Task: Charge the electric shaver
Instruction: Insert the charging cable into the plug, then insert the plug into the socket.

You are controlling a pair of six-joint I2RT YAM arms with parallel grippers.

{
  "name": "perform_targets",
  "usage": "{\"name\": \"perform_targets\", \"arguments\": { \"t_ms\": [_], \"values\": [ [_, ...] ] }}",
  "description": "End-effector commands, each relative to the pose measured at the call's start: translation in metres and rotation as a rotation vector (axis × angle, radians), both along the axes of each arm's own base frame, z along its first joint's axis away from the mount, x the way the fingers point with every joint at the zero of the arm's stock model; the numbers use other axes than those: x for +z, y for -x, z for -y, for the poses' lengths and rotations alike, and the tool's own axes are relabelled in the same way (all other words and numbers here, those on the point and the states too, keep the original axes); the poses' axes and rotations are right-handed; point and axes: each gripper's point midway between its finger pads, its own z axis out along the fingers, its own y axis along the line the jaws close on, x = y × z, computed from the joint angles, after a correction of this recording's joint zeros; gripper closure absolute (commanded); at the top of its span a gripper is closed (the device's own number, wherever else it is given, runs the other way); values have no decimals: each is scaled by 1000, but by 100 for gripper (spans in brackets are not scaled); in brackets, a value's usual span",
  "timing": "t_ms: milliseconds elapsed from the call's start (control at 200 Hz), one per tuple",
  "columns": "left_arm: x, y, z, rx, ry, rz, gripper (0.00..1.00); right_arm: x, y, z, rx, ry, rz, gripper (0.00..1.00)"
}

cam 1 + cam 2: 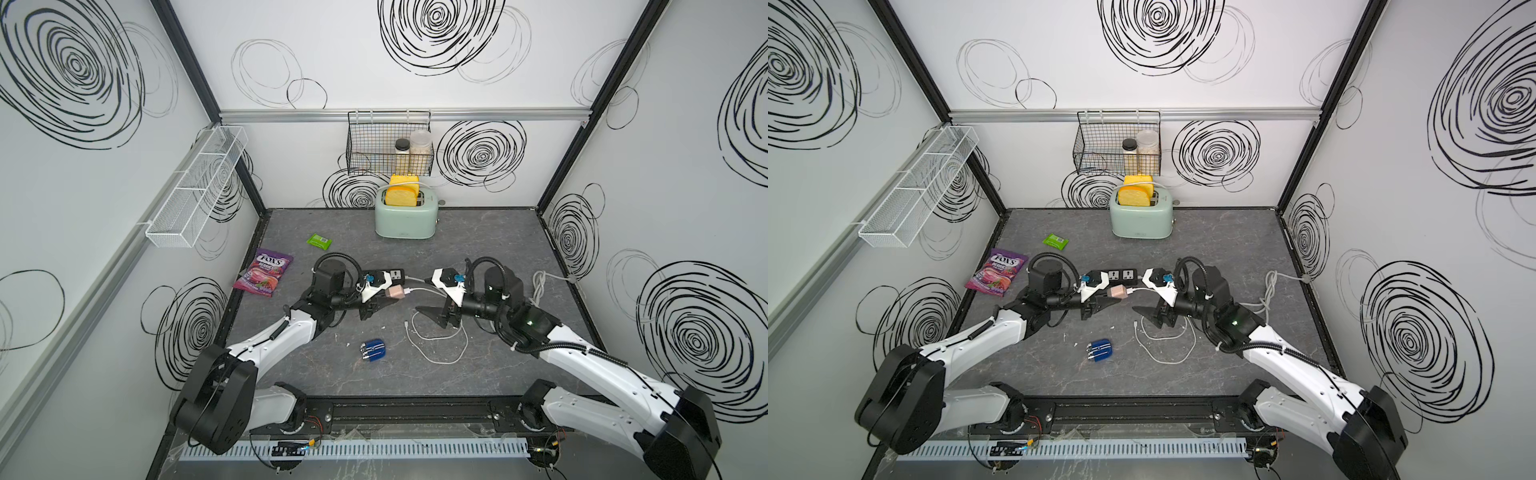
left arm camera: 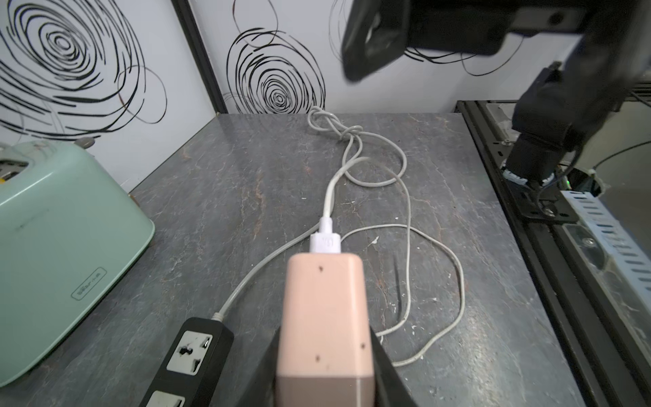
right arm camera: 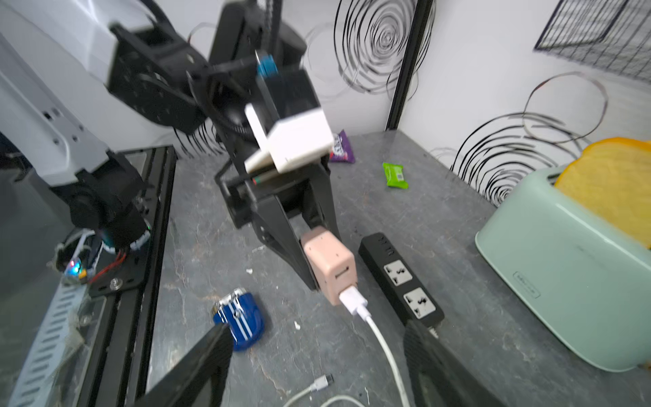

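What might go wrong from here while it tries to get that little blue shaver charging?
1. The power strip seems to lie loose on the table, so pressing the pink charger, held by the left gripper, into a socket may just push it away.
2. The white cable loops by the open right gripper and might snag.
3. The glossy shaver may slip when gripped.

Left arm (image 1: 270,338), right arm (image 1: 582,359): white shells, black joints, corrugated black wrist cables (image 1: 482,259). Right gripper (image 3: 317,327): black triangular fingers (image 3: 197,366).
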Motion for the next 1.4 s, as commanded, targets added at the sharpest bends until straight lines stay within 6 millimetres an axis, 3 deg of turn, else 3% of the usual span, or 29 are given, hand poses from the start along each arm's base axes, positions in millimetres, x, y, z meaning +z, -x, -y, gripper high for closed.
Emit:
{"name": "perform_targets", "arguments": {
  "t_ms": [0, 135, 330, 520, 675, 966, 1391],
  "values": [
    [21, -24, 2, 97, 74, -3, 100, 35, -8, 5, -118, -267, -195, 17],
    [31, -26, 6, 121, 113, -11, 100, 40, -17, 10, -210, -459, -440, 13],
    [40, -21, 7, 119, 151, -28, 100, 19, -25, 2, -291, -586, -734, 12],
    [44, -7, 11, 73, 170, -27, 100, -2, -28, -19, -317, -636, -908, 12],
    [42, 2, 12, 44, 164, -25, 100, -18, -36, -31, -345, -634, -963, 13],
    [39, 10, 12, 19, 157, -33, 100, -23, -54, -49, -371, -643, -986, 17],
    [32, 8, 9, 31, 135, -39, 100, -35, -51, -53, -374, -616, -1024, 34]
  ]
}}
